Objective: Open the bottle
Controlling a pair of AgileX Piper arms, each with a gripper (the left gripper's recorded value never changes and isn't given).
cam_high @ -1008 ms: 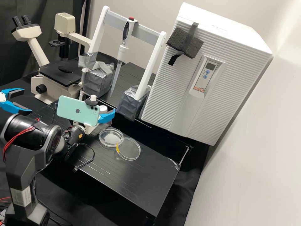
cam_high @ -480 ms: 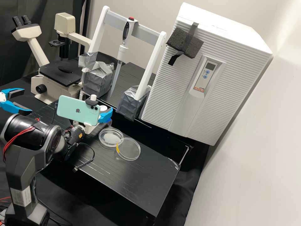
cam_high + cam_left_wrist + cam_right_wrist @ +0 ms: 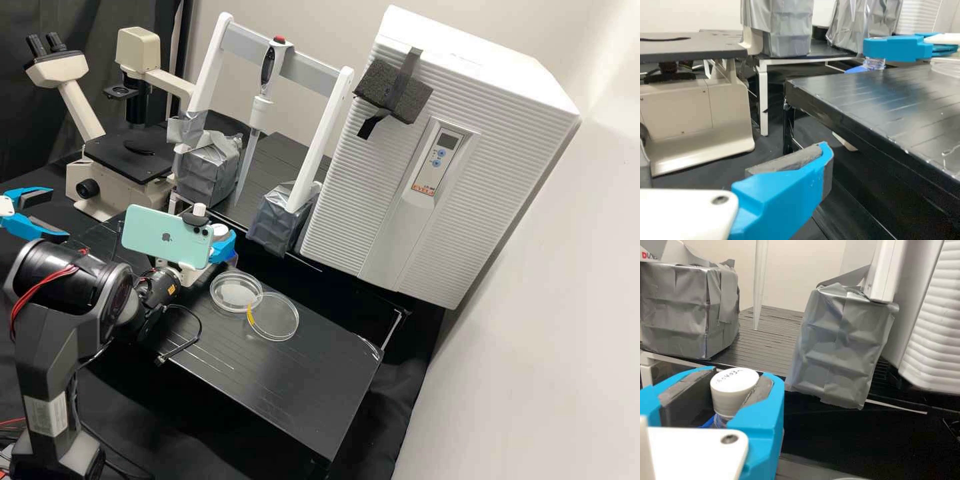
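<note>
Bottle [image 3: 219,231] location, high view: at the back edge of the raised black bench [image 3: 300,373], part hidden behind the mint-green phone [image 3: 167,235] mounted on the right arm's wrist. The right gripper [image 3: 221,240] is at the bottle's top, one blue finger showing beside it. The left gripper [image 3: 30,212] hangs at the far left, well apart from the bottle, its two fingers spread with nothing between them. Two clear petri dishes [image 3: 235,291] lie touching each other on the bench, near the bottle. A microscope [image 3: 107,160], a pipette [image 3: 257,113] on its stand and a white ribbed cabinet [image 3: 413,167] stand behind.

Left wrist view: one blue finger [image 3: 790,185] with a grey pad sits low beside the bench edge. Farther off, the clear bottle stands on the bench top under the other arm's blue finger.

Right wrist view: the white cap [image 3: 734,384] sits between the grey pads [image 3: 759,390], which are closed against its sides. A grey-taped block [image 3: 840,345] stands just beyond.
</note>
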